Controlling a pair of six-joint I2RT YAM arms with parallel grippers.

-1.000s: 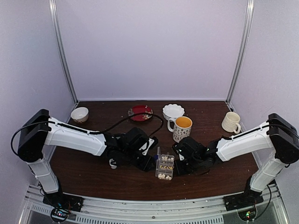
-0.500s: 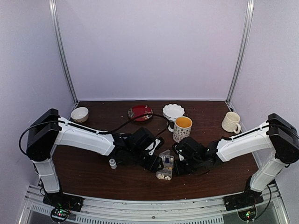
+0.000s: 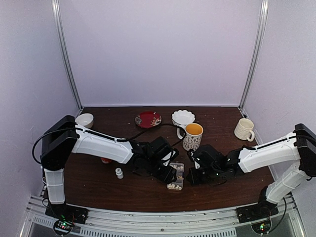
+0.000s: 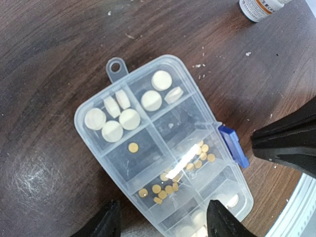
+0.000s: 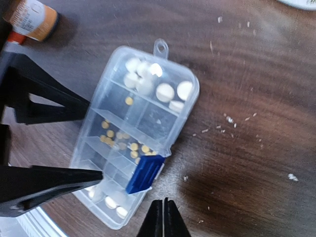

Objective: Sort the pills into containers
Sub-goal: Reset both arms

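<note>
The clear pill box (image 4: 163, 148) lies flat on the brown table with its lid down and a blue latch (image 4: 233, 146) on its long side. Its containers hold pills (image 4: 112, 118): white round tablets at both ends, small tan ones (image 4: 168, 188) in the middle cells. My left gripper (image 4: 163, 224) is open, its fingers (image 4: 106, 223) straddling the box's near end. My right gripper (image 5: 163, 219) is shut on nothing, its tips just beside the latch (image 5: 144, 174). From above, both grippers (image 3: 170, 174) (image 3: 191, 177) flank the box (image 3: 176, 177).
A small white bottle (image 3: 119, 173) stands left of the box, an orange bottle (image 5: 32, 17) beyond it. Behind are a patterned mug (image 3: 192, 136), a white bowl (image 3: 183, 117), a red plate (image 3: 148, 119), a small bowl (image 3: 84, 120) and a cream mug (image 3: 244, 129). Crumbs (image 5: 229, 120) dot the table.
My left arm has moved slightly right and down at the pill box, and its jaws have widened. The box's lid, raised earlier, now lies down. The right gripper stayed shut.
</note>
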